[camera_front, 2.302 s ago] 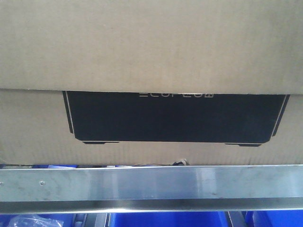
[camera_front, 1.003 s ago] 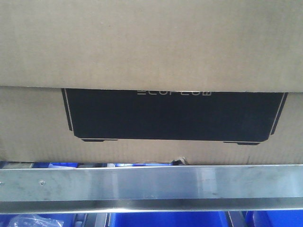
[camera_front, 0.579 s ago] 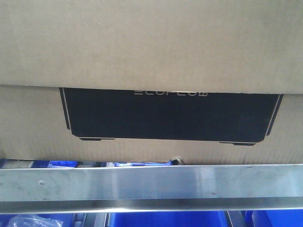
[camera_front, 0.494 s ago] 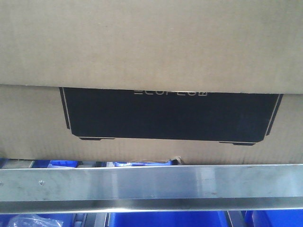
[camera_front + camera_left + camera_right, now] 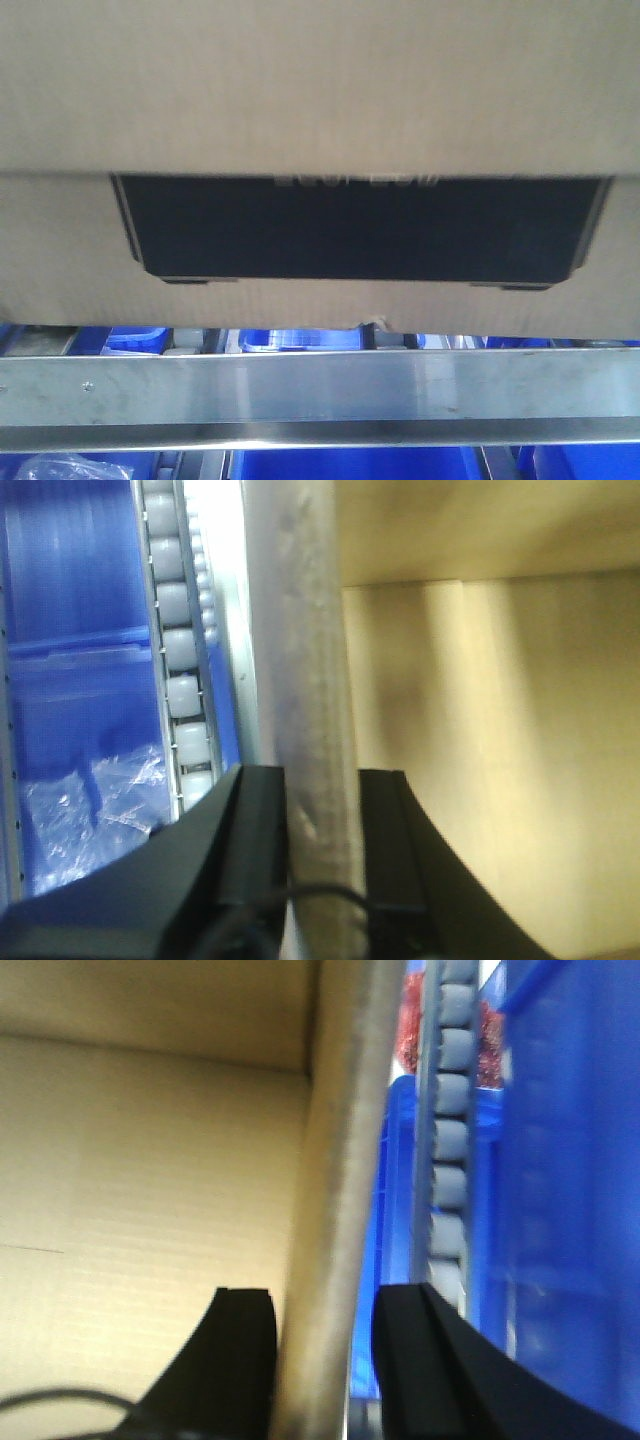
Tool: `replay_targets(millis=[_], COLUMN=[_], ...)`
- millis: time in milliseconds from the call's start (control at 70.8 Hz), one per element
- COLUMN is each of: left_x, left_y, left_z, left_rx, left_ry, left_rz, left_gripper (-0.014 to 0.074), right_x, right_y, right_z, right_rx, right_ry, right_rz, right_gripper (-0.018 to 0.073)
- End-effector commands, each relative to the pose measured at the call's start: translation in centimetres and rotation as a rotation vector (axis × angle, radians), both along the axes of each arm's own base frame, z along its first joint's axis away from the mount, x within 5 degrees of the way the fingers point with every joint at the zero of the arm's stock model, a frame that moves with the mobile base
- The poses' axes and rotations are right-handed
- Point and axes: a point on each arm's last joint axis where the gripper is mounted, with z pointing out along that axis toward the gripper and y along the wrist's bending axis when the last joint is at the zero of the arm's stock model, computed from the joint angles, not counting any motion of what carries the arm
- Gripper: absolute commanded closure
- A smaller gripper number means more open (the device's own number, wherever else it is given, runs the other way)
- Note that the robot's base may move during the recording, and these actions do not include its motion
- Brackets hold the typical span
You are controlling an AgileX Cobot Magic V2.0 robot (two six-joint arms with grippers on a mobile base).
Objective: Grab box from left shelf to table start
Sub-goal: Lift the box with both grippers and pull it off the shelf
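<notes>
the left gripper (image 5: 323,776) and right gripper (image 5: 322,1295) both have their jaws apart and clamp nothing, one at each side of the box (image 5: 320,90). if they only press its sides, it could slip or tip. its lower edge hangs just above the front shelf rail and could catch there. the box is plain brown cardboard with a black panel and blurred lettering. blue bins (image 5: 340,465) sit beyond.
</notes>
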Motion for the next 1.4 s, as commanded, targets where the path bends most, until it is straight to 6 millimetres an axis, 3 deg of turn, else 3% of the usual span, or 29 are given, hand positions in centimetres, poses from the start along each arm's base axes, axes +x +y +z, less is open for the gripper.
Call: replay_targets(millis=[0,311,791,1130,1384], left_x=[-2.7,-5.4,-10.3,-15.5,-17.1], left_y=[-0.6,-0.4,-1.0,1.1,1.8], left_z=[3.8,4.3,0.3,2.3,3.2], left_rx=[-0.164,-0.174,-0.225,-0.294,-0.321], left_ry=[-0.114,-0.104,-0.160,-0.346,-0.412], left_rz=[-0.032,-0.046,-0.100,-0.113,-0.115], left_gripper=[0.0693,0.0693,0.0693,0.0693,0.0693], right_x=[-1.5,-4.9,-10.3,-13.9,-15.9], right_y=[0.1,0.6,0.7,1.5,2.1], right_z=[3.3,4.4,0.8,2.5,3.3], right_rx=[0.026,0.092,0.125,0.147,0.201], right_ry=[-0.186,-0.201,-0.184,-0.320,-0.380], right_rz=[-0.012,0.005,0.010,0.096,0.144], right_gripper=[0.0502,0.0502,0.0502,0.0502,0.0502])
